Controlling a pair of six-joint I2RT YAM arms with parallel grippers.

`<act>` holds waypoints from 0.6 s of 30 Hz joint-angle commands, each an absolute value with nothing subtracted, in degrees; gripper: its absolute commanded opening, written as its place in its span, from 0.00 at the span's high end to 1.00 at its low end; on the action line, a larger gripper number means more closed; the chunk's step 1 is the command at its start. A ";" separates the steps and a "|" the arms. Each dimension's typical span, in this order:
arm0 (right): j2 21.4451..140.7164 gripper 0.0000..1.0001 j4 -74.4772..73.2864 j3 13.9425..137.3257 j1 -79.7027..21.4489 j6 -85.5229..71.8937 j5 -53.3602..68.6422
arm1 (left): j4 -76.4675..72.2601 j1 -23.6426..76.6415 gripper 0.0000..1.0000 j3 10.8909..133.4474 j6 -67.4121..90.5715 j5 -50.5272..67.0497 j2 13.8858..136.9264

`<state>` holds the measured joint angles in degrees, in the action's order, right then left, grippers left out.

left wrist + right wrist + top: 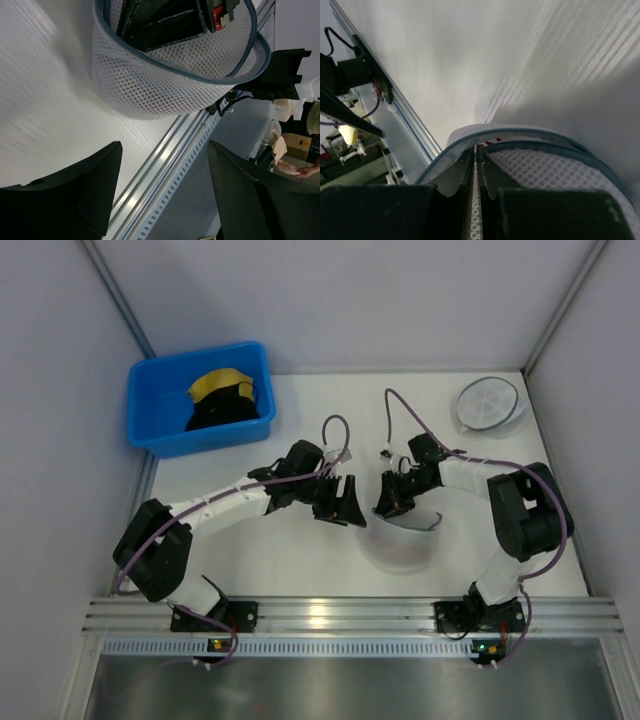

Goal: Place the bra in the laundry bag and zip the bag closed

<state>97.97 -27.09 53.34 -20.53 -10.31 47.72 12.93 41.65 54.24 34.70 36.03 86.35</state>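
The right gripper (476, 151) pinches the zipper rim (540, 145) of the laundry bag (405, 540) at the near middle of the table (300, 560), the bra (493, 141) only a red sliver inside, while the left gripper (165, 149), jaws spread, sits just left of the bag, facing its side.

- A robotics lab test cell, not a home; a white table (300, 560) boxed in by plain pale walls (350, 300) joined with metal corner strips;
- a slotted aluminium rail (340, 615) along the near edge, with the left arm (220, 505) and the right arm (520, 510) bolted to it; purple cables (335, 425) loop along both;
- beyond the rail, in the left wrist view, a cardboard box (295, 145) among loose clutter.
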 commanded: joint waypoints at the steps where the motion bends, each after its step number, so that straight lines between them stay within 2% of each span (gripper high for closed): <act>1: 98.35 0.95 -20.13 55.98 -21.80 -16.34 45.54 | 9.49 41.57 0.26 56.07 41.57 37.79 87.79; 2: 98.35 0.95 -19.95 56.86 -21.71 -16.70 44.83 | 9.67 41.57 0.28 56.25 41.40 37.44 88.50; 3: 98.26 0.95 -19.95 57.21 -21.62 -17.22 44.39 | 9.67 41.57 0.36 56.51 39.31 37.79 89.29; 6: 96.77 0.94 -21.35 58.71 -19.96 -16.62 44.91 | 10.19 41.57 0.43 57.04 33.43 38.93 90.09; 9: 92.47 0.93 -23.81 60.81 -16.36 -14.69 46.84 | 10.11 42.53 0.39 55.29 29.02 35.62 87.37; 10: 90.46 0.92 -25.38 61.78 -14.96 -13.72 47.02 | 9.24 42.80 0.32 54.94 29.53 34.90 87.10; 11: 89.57 0.92 -28.45 63.70 -14.42 -12.58 46.93 | 8.01 43.06 0.30 54.24 30.58 34.81 87.19; 18: 85.26 0.81 -43.99 68.11 -9.94 1.38 45.97 | 2.64 44.65 0.30 54.66 38.23 29.98 95.35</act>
